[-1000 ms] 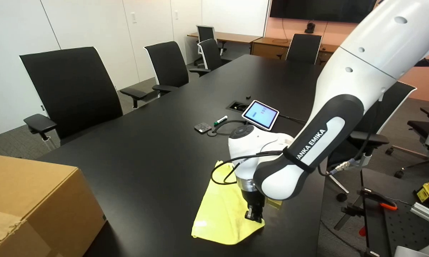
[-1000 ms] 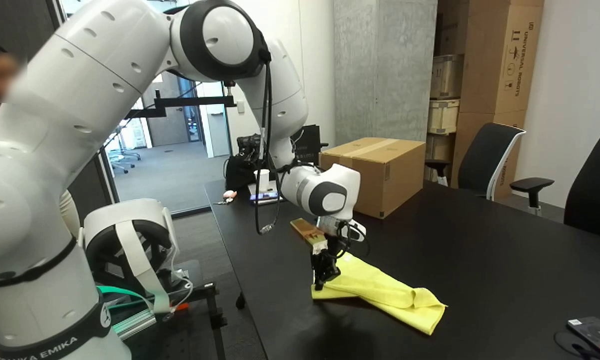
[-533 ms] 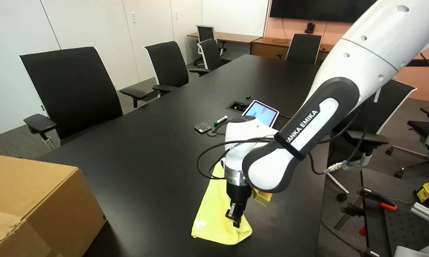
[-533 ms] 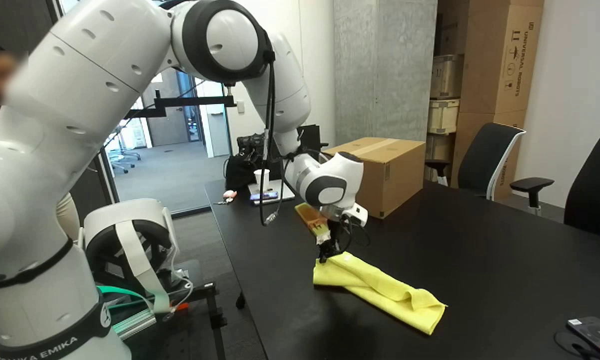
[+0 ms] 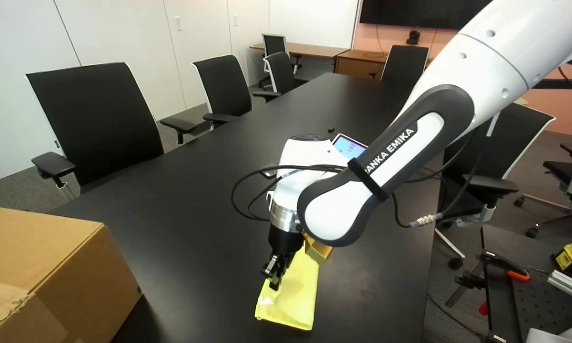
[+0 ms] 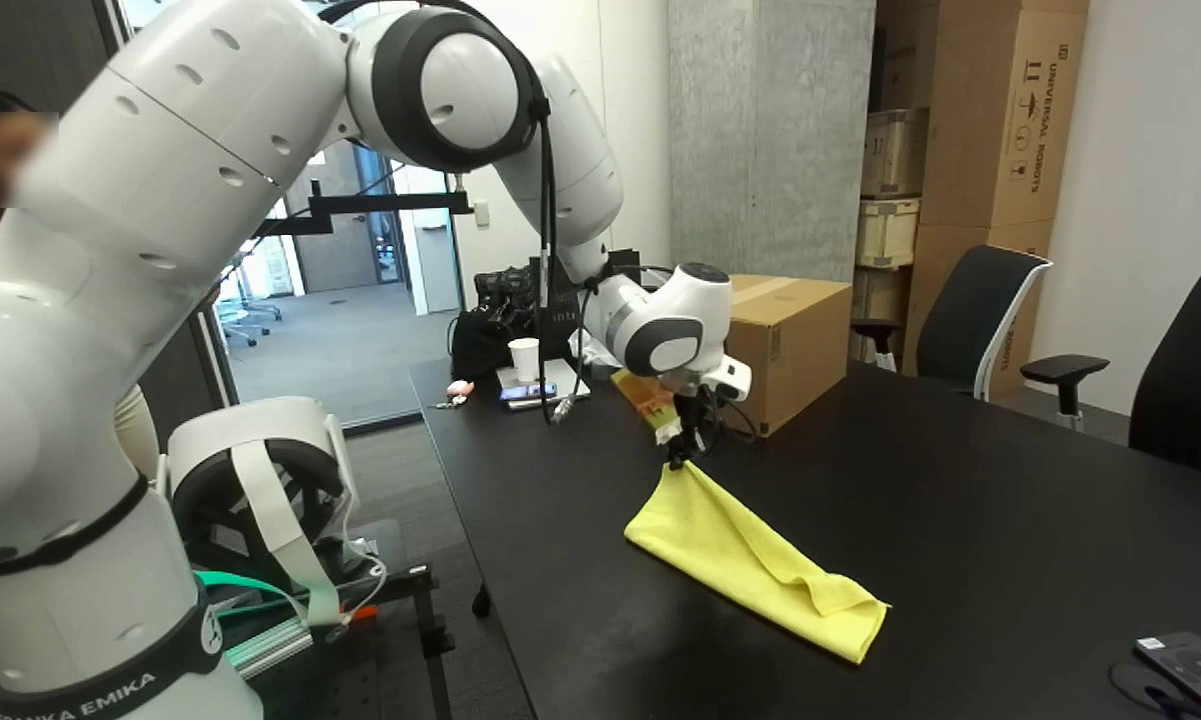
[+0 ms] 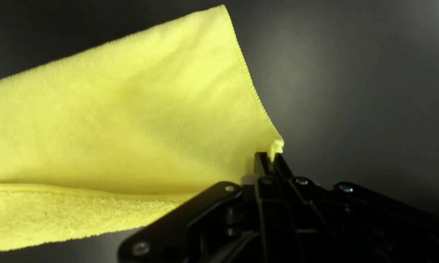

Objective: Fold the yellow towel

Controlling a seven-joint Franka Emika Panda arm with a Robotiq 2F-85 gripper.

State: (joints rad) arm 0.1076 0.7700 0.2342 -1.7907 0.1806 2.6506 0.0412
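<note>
Yellow towel (image 6: 750, 560) lying on the black desk (image 6: 560, 560), apart from the cardboard box (image 6: 798, 350), sloping up at one end to the gripper (image 7: 271, 156), pinched between fingertips (image 7: 262, 163) nearly together on a small bit of corner (image 7: 277, 145).

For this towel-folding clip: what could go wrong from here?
The gripper pinches only a small bit at the edge of the yellow towel, so the cloth might slip free. A raised ripple near the end away from the gripper could settle into a wrinkle. In the wrist view, a fuzzy strip shows past the smooth face, so the layers may finish out of line.
</note>
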